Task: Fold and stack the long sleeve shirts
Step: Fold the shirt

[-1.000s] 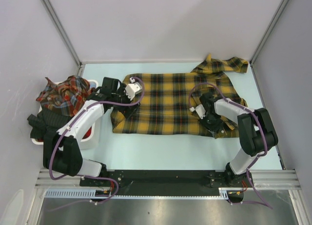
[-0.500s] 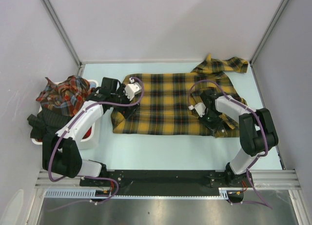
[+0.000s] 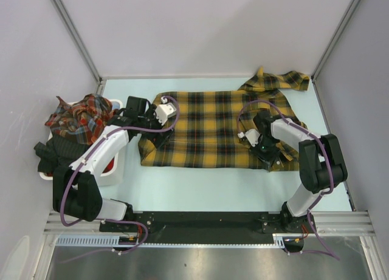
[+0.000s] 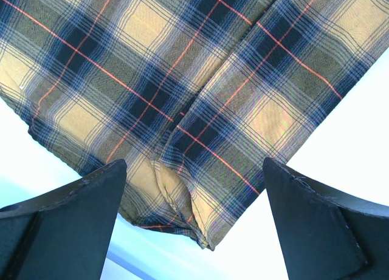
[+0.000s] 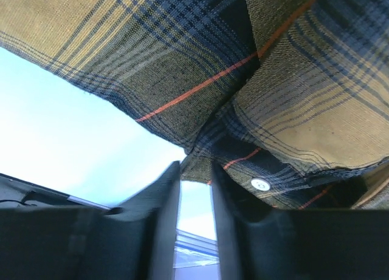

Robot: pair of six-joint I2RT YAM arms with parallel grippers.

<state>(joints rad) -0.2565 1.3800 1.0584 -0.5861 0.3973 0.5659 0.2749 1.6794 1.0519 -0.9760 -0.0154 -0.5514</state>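
Top external view shows the mustard-yellow shirt [image 3: 206, 125] spread flat, with one gripper at each side. Left gripper [image 4: 193, 166] hangs wide open over its left hem. Right gripper [image 5: 196, 170] is nearly closed at the right edge, but whether it pinches cloth I cannot tell. Folding seems only starting; the next move calls for a sure hold on each side.

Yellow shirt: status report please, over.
Left gripper open above yellow shirt, left edge. Right gripper nearly closed at its right edge, grip unclear. Shirt flat, one sleeve bunched far right.
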